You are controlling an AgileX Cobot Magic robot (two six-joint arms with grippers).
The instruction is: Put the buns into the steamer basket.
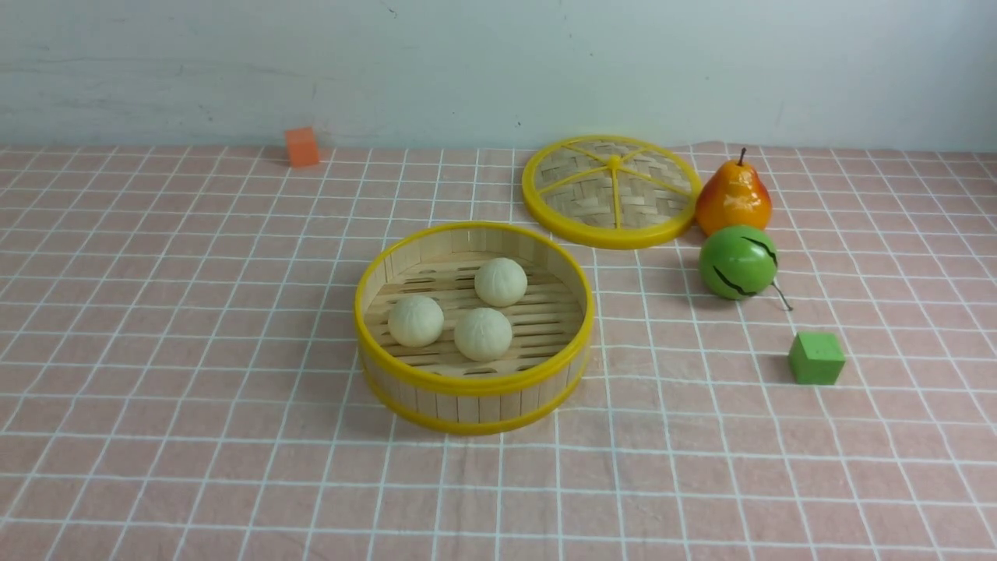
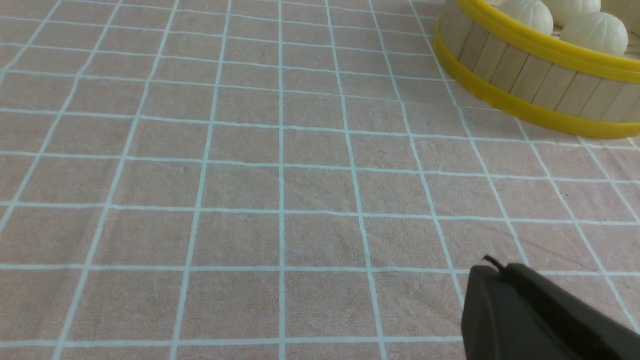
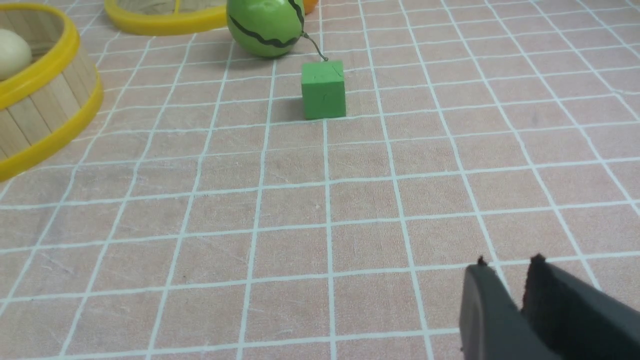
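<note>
Three cream-white buns (image 1: 415, 320) (image 1: 483, 333) (image 1: 501, 281) lie inside the steamer basket (image 1: 467, 386), which stands at the middle of the checked cloth. Neither arm shows in the front view. In the left wrist view my left gripper (image 2: 495, 267) hangs over bare cloth, shut and empty, with the steamer basket (image 2: 530, 75) and the buns (image 2: 595, 32) some way off. In the right wrist view my right gripper (image 3: 507, 262) is open by a narrow gap with nothing in it. From there the steamer basket (image 3: 45, 115) with one bun (image 3: 12, 52) lies far off.
The woven lid (image 1: 615, 187) lies flat behind the basket to the right. Beside it are an orange pear (image 1: 733, 199), a green fruit (image 1: 737, 262) and a green cube (image 1: 815, 358). An orange cube (image 1: 302, 146) sits at the back left by the wall.
</note>
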